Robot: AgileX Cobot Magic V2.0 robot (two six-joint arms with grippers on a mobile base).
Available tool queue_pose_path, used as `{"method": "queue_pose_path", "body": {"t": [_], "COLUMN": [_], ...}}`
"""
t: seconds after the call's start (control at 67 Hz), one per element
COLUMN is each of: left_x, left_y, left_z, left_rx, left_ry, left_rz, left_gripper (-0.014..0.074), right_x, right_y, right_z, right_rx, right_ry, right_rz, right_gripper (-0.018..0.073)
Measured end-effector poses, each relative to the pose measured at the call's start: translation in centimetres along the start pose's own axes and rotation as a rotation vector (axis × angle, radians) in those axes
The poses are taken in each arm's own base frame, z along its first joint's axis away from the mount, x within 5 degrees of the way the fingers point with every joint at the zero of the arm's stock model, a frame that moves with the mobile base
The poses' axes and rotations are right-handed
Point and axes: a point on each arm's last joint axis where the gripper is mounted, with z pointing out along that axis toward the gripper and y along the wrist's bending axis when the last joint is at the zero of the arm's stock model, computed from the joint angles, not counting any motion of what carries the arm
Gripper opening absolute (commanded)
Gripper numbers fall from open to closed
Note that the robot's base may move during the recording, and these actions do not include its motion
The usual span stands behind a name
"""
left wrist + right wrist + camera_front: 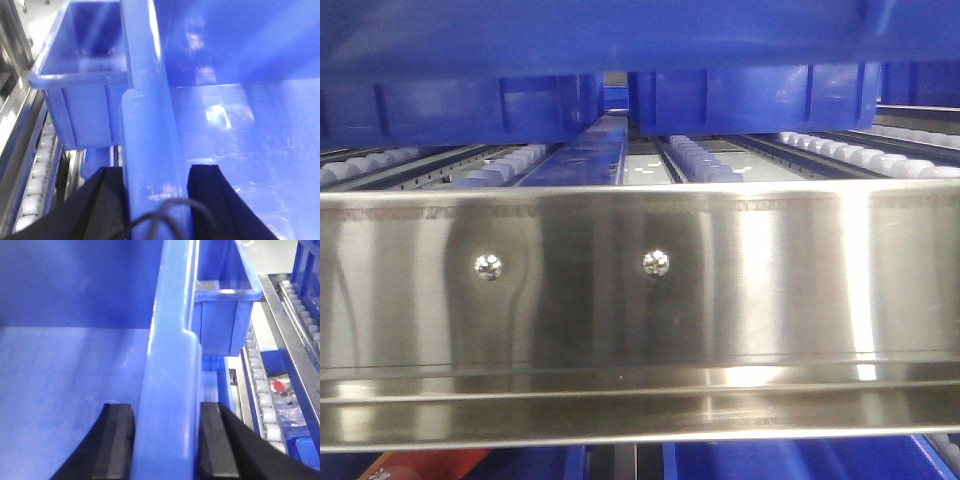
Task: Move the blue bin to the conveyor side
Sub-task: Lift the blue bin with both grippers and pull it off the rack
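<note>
The blue bin (150, 125) fills both wrist views, its glossy floor and thick rim running up the middle of each frame. It sits between the two arms, among the roller lanes. The conveyor side isn't visible in any view, so I can't say how far off it is.

The left gripper (156, 172) straddles one side wall, with a black finger (205, 190) on the inside face and the other on the outside. It looks clamped onto the rim rather than spread around it. The right gripper (165, 412) has the same hold on the opposite wall (170, 365), pads pressed to either face.

Slip looks like the main risk to me. The plastic is smooth and shiny and each hold is a narrow pinch on a wall, so a quick pull could let it slide through the pads. If one arm leads the other, the bin could twist and lever out of one pinch.

Two other blue bins sit just beyond, one at the upper left of the left wrist view and one at the upper right (220, 315) of the right one. A skewed bin might knock one. Rollers (260, 390) run alongside, and the steel rail (640, 280) crosses the front view. A low carry could catch a bottom edge there, though I can't tell whether the blue band above the rail is this bin.
</note>
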Motion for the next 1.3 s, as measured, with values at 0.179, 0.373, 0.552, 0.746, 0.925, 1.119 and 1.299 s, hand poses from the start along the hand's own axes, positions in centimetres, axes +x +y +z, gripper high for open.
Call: {"method": "queue_pose_path", "body": {"t": [0.179,0.373,0.552,0.746,0.925,1.119,1.299], "left_x": [0.06,0.11,0.11,0.11,0.11,0.11,0.11], "left_y": [-0.01,-0.01,-0.01,-0.01,-0.01,-0.01,-0.01], "left_z": [-0.21,-0.21,-0.21,-0.21,-0.21,-0.21,-0.21], "left_rx": [0.001,0.001,0.001,0.001,0.001,0.001,0.001], "left_ry": [0.003,0.009,0.009,0.009,0.009,0.009,0.009], "left_rz": [-0.001,-0.001,-0.001,-0.003,-0.003,-0.003,-0.003], "left_gripper": [-0.0018,-0.0018,-0.0018,-0.0018,-0.0018,-0.0018,-0.0018], "right_x": [0.07,0.12,0.12,0.12,0.12,0.12,0.12], "right_y": [0.03,0.02,0.02,0.02,0.04,0.04,0.04], "right_z": [-0.23,-0.23,-0.23,-0.23,-0.23,-0.23,-0.23], "right_rx": [-0.003,-0.002,-0.002,-0.002,-0.004,-0.004,-0.004], "right_ry": [0.003,0.010,0.010,0.010,0.010,0.010,0.010], "right_rz": [0.002,0.004,0.004,0.004,0.006,0.006,0.006], "right_gripper": [-0.0070,-0.0070,-0.0070,-0.0070,-0.0070,-0.0070,-0.0070]}}
